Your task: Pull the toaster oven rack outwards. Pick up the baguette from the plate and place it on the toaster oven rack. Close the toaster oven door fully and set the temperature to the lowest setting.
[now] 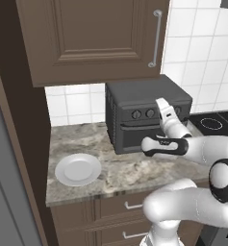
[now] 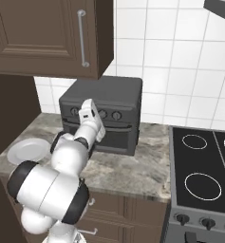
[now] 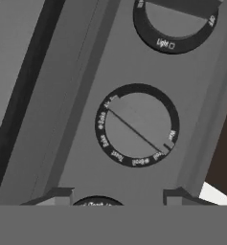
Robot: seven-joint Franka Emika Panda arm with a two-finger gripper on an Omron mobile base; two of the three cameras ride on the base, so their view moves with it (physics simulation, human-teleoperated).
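The white arm is rising from the base, bending at a dark elbow joint and reaching forward, its hand pressing up close to the knob row of the toaster oven [image 1: 146, 113]. The gripper [image 3: 117, 197] is pointing straight at the oven's front panel; its two dark fingertips [image 3: 57, 196] are standing either side of a knob [image 3: 96, 202] at the lower edge of the hand view, and whether they are pinching it I cannot tell. The oven is sitting on a mottled grey stone counter [image 1: 115, 173], boxy, matte dark grey. The toaster oven door [image 2: 115, 136] is standing shut. The plate [image 1: 78, 169], round, white and smooth, is lying well left of the oven. A middle knob [image 3: 137, 125] is showing a slotted grey face ringed with white lettering.
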